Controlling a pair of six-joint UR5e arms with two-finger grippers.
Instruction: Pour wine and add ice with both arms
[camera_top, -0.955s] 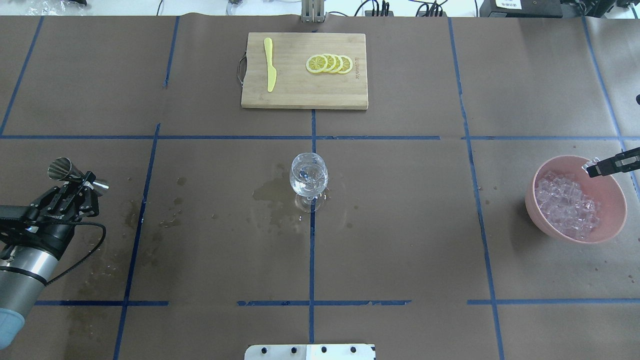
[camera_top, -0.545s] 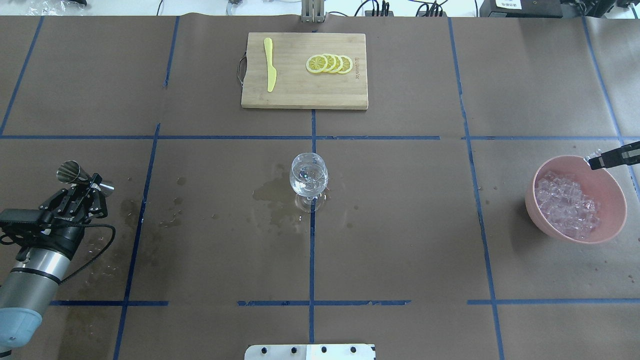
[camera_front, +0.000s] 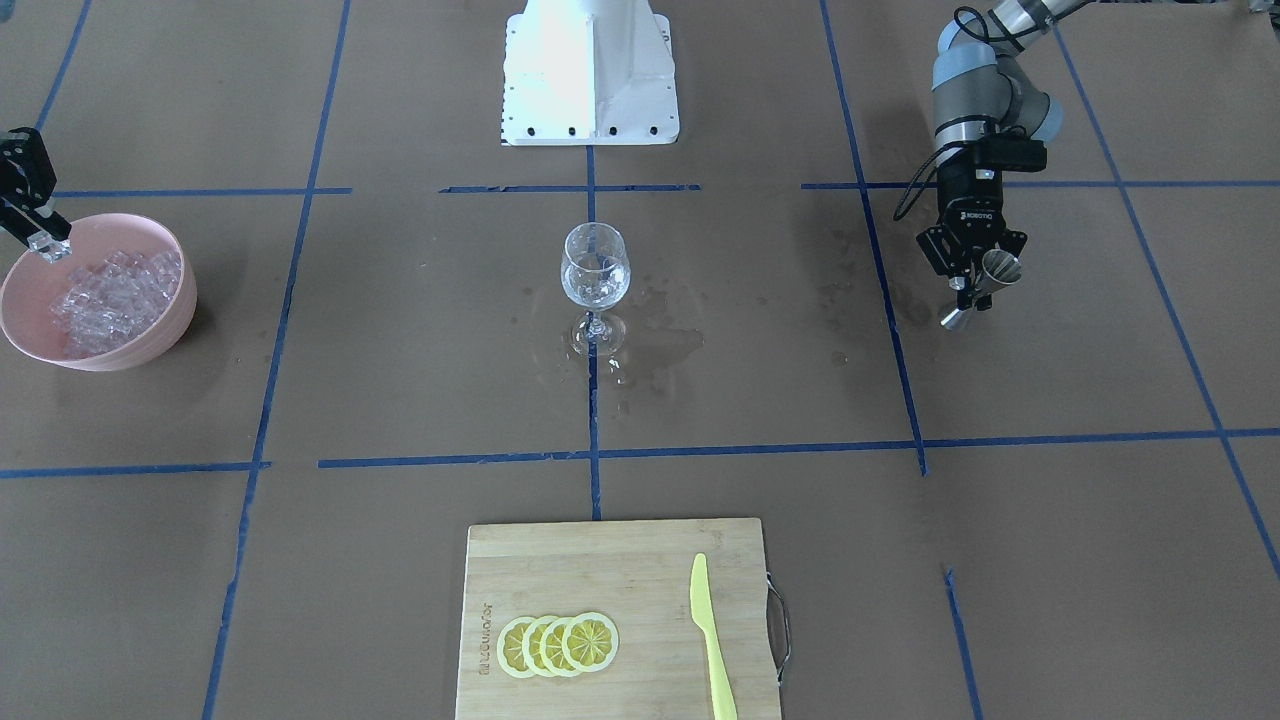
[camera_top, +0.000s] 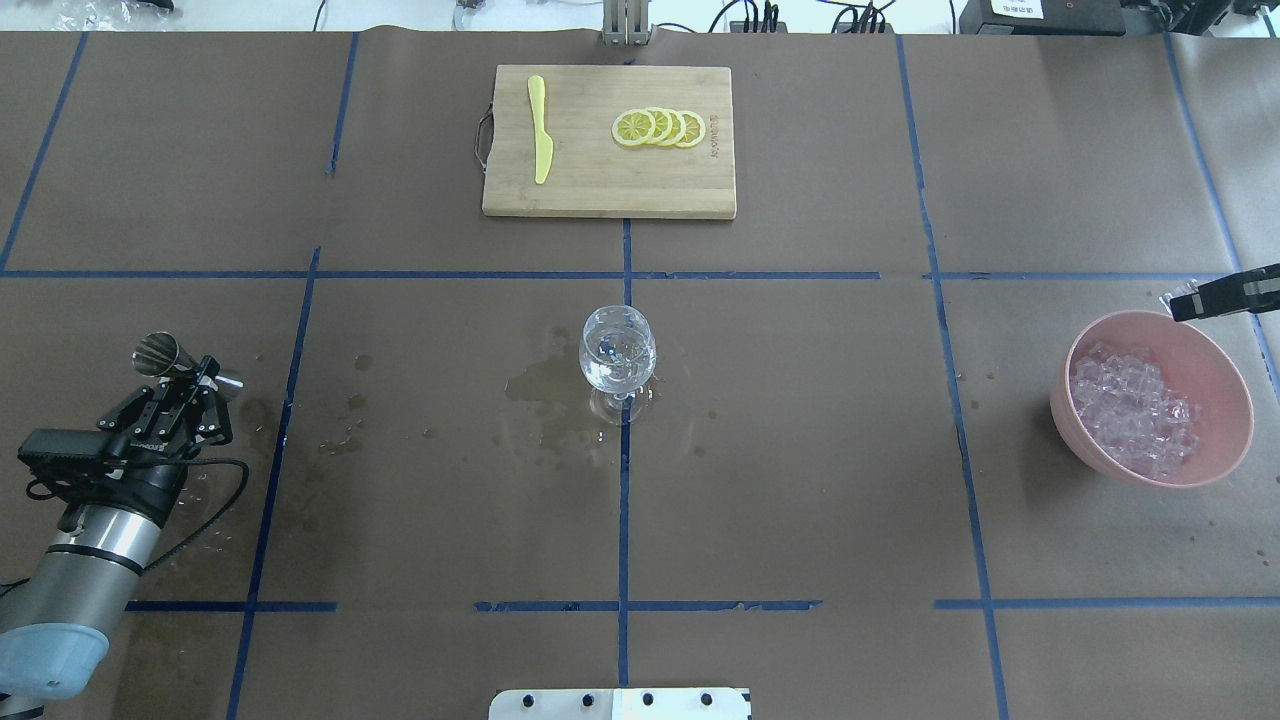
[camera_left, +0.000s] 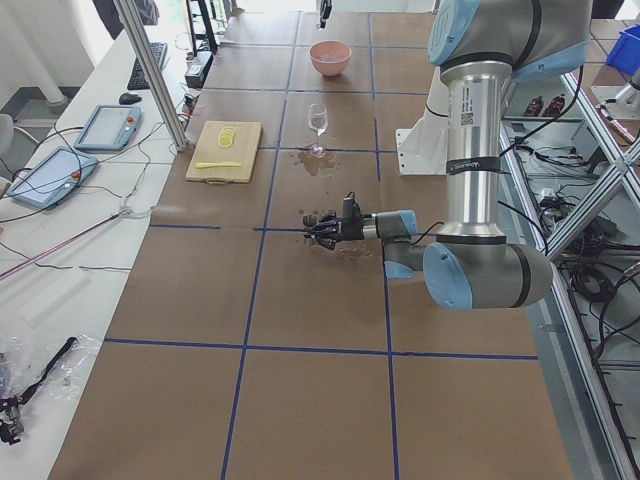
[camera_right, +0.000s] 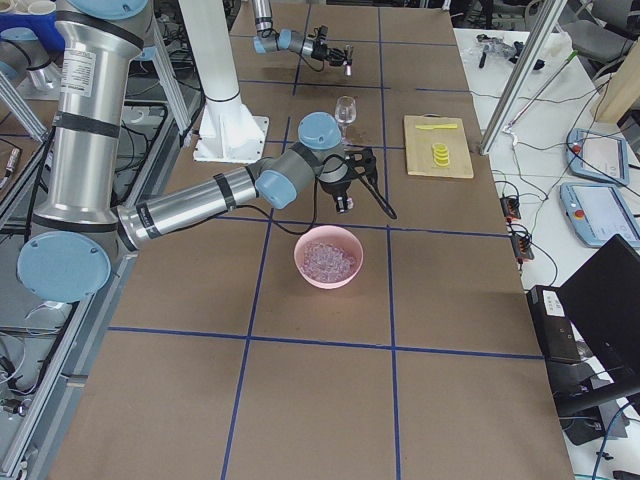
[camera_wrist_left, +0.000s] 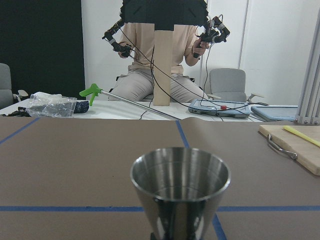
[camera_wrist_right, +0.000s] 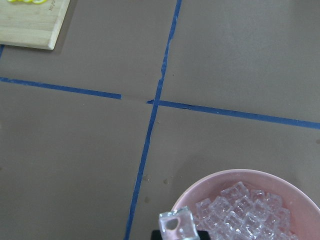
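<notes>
While the right gripper (camera_front: 40, 238) is pinching one ice cube (camera_wrist_right: 176, 226) above the rim of the bowl (camera_top: 1068, 372), the left gripper (camera_top: 188, 378) is clamping the jigger (camera_top: 160, 352), well apart from the glass (camera_top: 618, 340) that is holding the wine (camera_front: 594, 292) at mid-table. The ice cube is sitting far out in the grip, so a fast swing is likely risking a fling, and a low approach is risking toppling the glass.

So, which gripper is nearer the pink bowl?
Right. The right gripper, holding an ice cube, is just above the bowl's rim. The left gripper, holding a jigger, is far off, beyond the glass.
</notes>
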